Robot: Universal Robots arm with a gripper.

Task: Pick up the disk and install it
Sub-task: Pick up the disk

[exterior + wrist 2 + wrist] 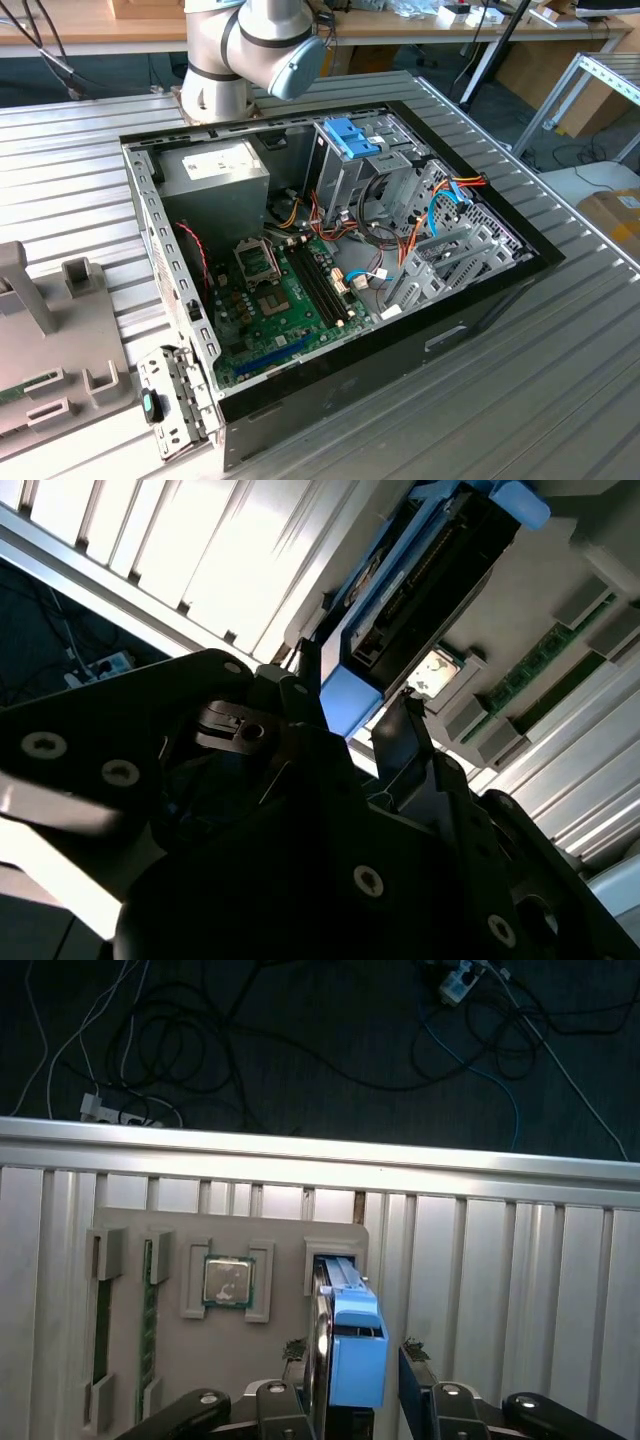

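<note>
Blue-framed silver disk [355, 1345], black pincer [353, 1357], silver-white ribbed table [500, 1280]

The disk [357, 1345] stands in the holder [200, 1360] beside a chip [227, 1282], straddled by the hand [350, 1360].

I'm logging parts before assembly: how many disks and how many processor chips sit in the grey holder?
disk: 1
processor chip: 1
Total: 2, both in the grey holder.
</note>
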